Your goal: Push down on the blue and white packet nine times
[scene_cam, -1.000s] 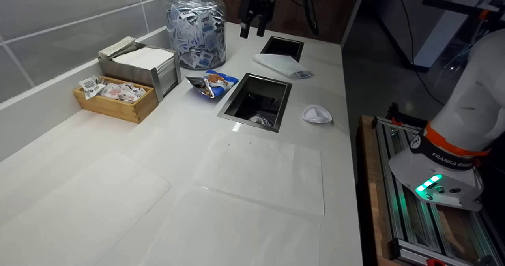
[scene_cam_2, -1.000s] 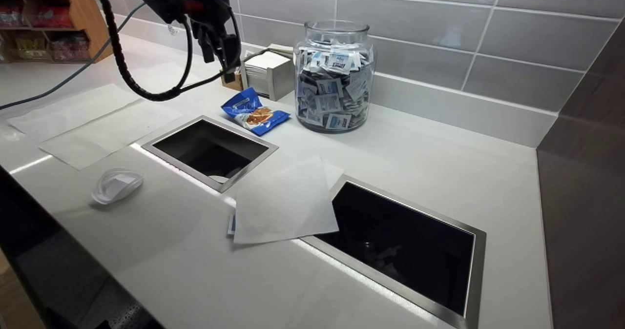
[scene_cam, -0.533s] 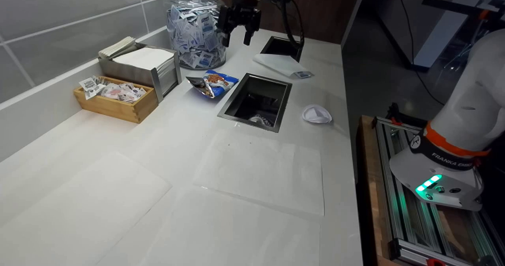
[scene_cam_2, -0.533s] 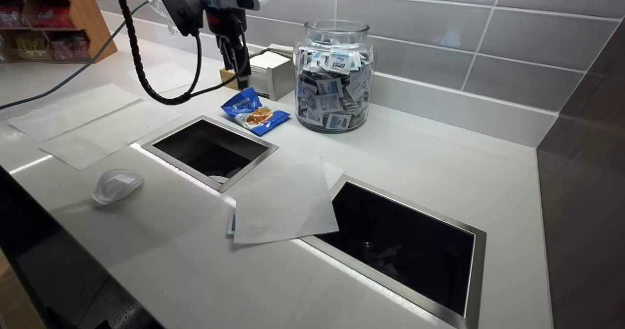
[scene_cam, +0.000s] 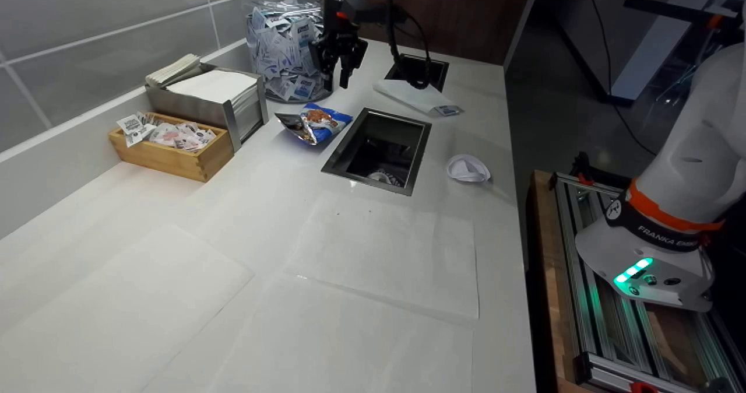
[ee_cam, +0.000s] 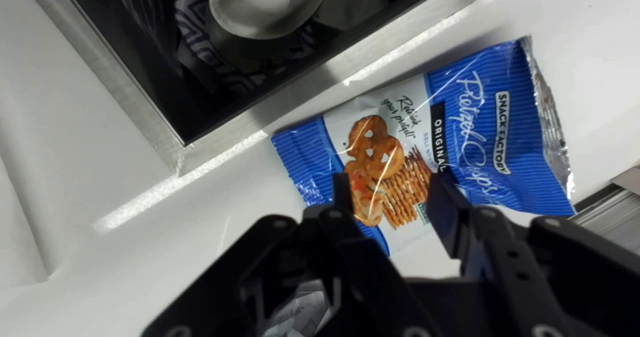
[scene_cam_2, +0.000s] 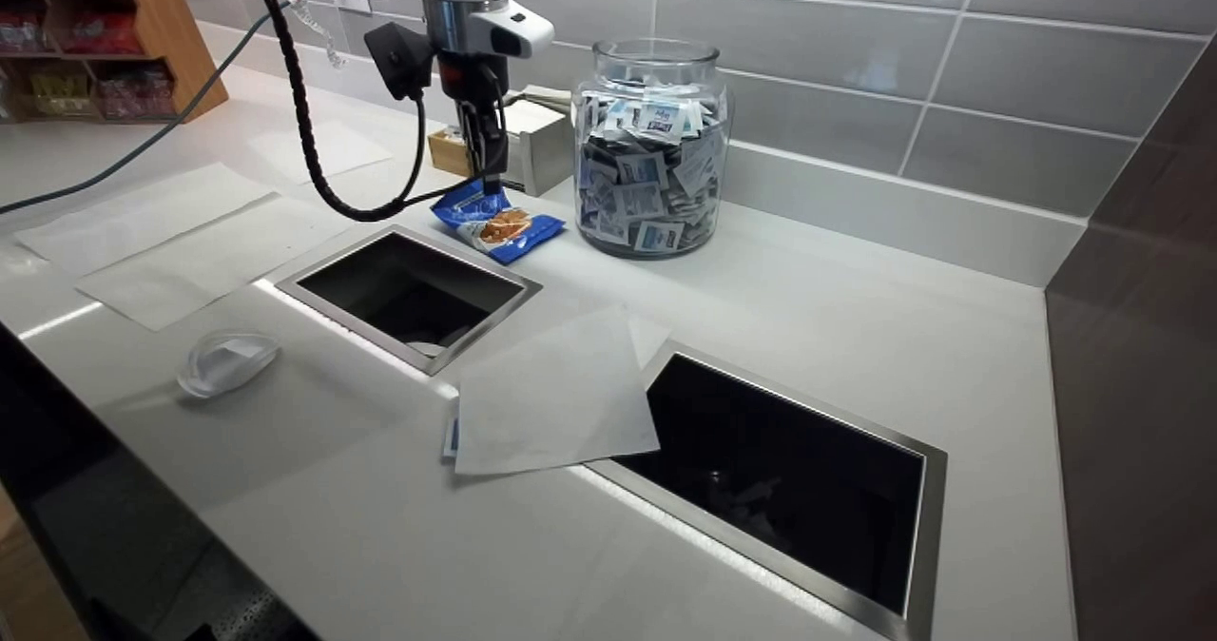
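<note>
Across the middle of the wrist view lies the blue and white packet [ee_cam: 425,142], printed face up, one long edge just beside a steel-rimmed counter opening [ee_cam: 300,91] that takes up the upper left. At the bottom edge is the gripper [ee_cam: 392,197], its jaws part-way apart, packet print showing in the gap; in an exterior view, upper centre, bare counter [scene_cam: 347,100] shows between its tips and the packet.

In an exterior view a big glass jar [scene_cam_2: 656,68] packed with sachets [scene_cam_2: 639,199] stands near the packet, at upper centre, hemming it in on the right, while a black cable [scene_cam_2: 371,213] hangs in a loop at upper left. At the left of an exterior view, a napkin holder [scene_cam: 186,112] stands near the packet, with a wooden box [scene_cam: 160,158] of small paper packets [scene_cam: 169,135] beside it. Lower in an exterior view, a white sheet [scene_cam_2: 556,394] overlaps a second opening [scene_cam_2: 928,527], lower right, and a crumpled white wrapper [scene_cam_2: 228,360] sits at left.
</note>
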{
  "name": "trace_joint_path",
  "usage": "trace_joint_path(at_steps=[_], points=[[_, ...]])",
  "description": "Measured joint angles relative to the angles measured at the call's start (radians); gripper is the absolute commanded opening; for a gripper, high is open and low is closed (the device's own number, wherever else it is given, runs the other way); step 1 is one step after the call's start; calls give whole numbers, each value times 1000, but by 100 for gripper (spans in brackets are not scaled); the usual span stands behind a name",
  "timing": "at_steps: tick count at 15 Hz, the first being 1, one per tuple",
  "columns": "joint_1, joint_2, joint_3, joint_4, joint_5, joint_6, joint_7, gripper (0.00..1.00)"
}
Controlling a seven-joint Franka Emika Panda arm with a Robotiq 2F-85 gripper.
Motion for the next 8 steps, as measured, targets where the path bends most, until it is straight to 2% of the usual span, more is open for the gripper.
trace_joint_path(at_steps=[2,8], points=[[0,31,0,21,0,0,1,1],[1,122,14,77,0,26,0,0]])
